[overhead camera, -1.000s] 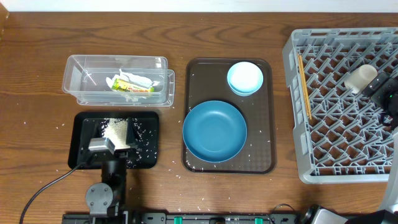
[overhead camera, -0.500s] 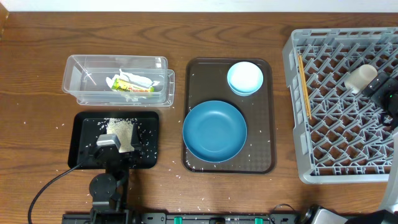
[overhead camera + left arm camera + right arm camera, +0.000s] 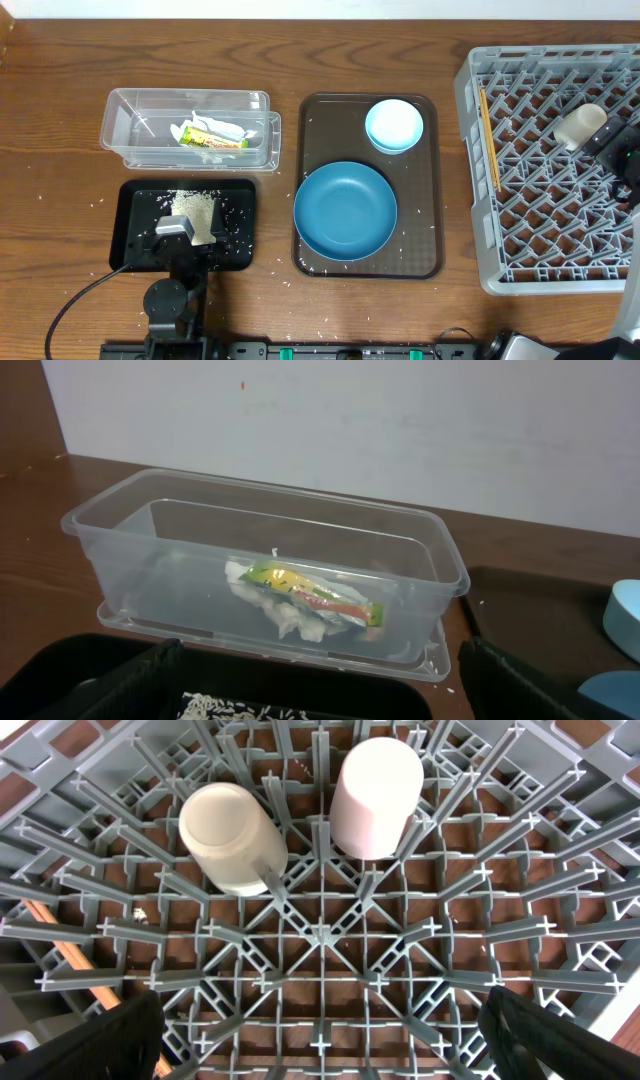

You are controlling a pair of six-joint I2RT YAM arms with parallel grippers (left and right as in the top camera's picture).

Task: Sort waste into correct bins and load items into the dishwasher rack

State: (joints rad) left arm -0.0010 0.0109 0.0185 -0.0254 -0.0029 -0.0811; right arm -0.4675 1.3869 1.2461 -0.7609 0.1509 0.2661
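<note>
My left gripper (image 3: 185, 228) is open over the black tray (image 3: 135, 205), above the rice pile (image 3: 193, 208); rice also shows in the left wrist view (image 3: 240, 709). The clear container (image 3: 130, 125) holds the tissue with the yellow-green wrapper (image 3: 212, 135), also in the left wrist view (image 3: 305, 600). The dark-blue bowl (image 3: 345, 211) and light-blue bowl (image 3: 394, 125) sit on the brown tray (image 3: 430, 200). My right gripper (image 3: 320, 1030) is open and empty above the grey rack (image 3: 540, 260). In the rack lie the white cup (image 3: 232, 838), the pink cup (image 3: 375, 798) and the chopsticks (image 3: 489, 135).
Loose rice grains lie scattered on the wooden table around the black tray and by the brown tray's front edge (image 3: 290, 285). A black cable (image 3: 70, 305) runs from the left arm to the front left. A white wall stands behind the table.
My left gripper has drawn back a little toward the front of the black tray, uncovering more of the rice pile. The right arm has not moved.
</note>
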